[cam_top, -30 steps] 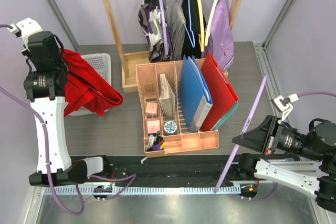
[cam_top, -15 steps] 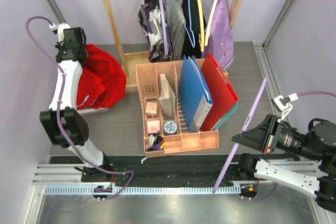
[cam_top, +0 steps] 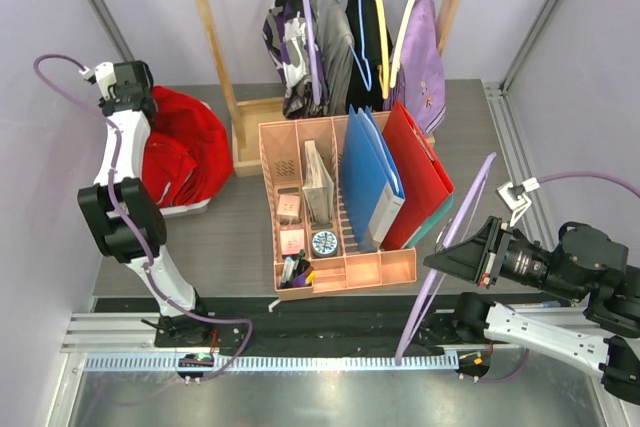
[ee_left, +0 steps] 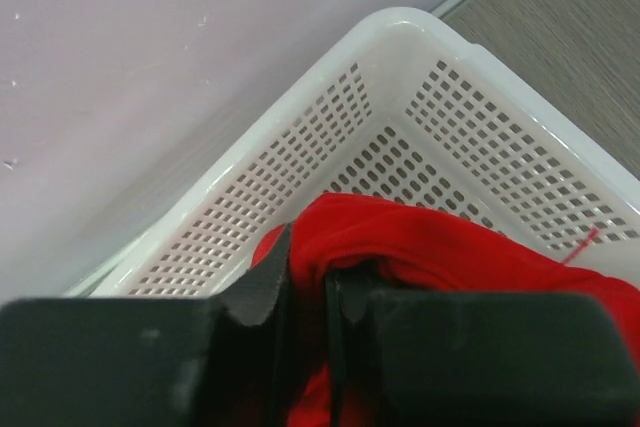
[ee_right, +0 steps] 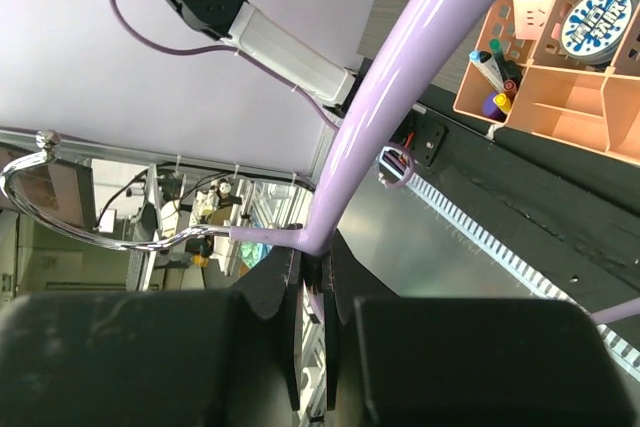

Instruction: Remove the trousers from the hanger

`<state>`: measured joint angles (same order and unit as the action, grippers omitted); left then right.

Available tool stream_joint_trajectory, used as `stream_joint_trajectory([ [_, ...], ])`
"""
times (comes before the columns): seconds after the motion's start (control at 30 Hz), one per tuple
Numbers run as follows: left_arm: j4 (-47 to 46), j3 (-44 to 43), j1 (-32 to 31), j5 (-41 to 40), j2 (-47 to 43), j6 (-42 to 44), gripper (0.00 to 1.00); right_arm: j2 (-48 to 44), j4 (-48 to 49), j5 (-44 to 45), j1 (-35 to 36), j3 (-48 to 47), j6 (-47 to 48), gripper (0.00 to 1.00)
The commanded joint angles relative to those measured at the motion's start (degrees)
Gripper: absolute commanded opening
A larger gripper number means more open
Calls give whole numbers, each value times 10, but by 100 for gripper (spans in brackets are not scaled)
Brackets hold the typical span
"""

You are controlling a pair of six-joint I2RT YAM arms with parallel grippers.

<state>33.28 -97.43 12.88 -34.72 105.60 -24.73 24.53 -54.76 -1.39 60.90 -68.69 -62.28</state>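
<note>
Left end effector tight on trousers (over white basket), right end effector tight on hanger

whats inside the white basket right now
The red trousers lie bunched in the white basket, with the left gripper shut on a fold. Perforated walls show at the far corner; the floor under the fabric is covered, so anything beneath cannot be seen.

From above, the bright red soft fabric trousers hid nearly all of the white perforated plastic basket. At the left wrist, the left gripper covered the trousers' lower part. The thin pale lavender plastic hanger ran out past the top edge of the right wrist view.
</note>
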Motion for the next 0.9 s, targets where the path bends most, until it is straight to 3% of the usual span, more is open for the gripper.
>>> stream_joint_trajectory([
  [0.0, 14, 14, 3, 17, -30, -44, 32, 17, 61, 33, -2, 11, -6, 1],
  [0.2, 9, 51, 3, 90, -99, -71, 76, 46, 66, 68, -2, 1, 3, 1],
  [0.33, 23, 72, 1, 129, -158, -81, 87, 53, 75, 88, -2, -4, 3, 1],
  [0.4, 18, 91, 1, 127, -200, -74, 98, 56, 77, 90, -2, -7, 7, 1],
  [0.63, 39, 76, 1, 163, -276, -52, 100, 54, 77, 93, -2, -16, 4, 1],
  [0.73, 55, 77, -3, 229, -313, -66, 100, 55, 76, 94, -2, -22, 3, 1],
  [0.77, 51, 90, -8, 286, -327, -68, 100, 56, 76, 96, -2, -23, 2, 1],
  [0.87, 10, 132, -56, 383, -381, -81, 98, 62, 75, 99, -2, -33, 3, 1],
])
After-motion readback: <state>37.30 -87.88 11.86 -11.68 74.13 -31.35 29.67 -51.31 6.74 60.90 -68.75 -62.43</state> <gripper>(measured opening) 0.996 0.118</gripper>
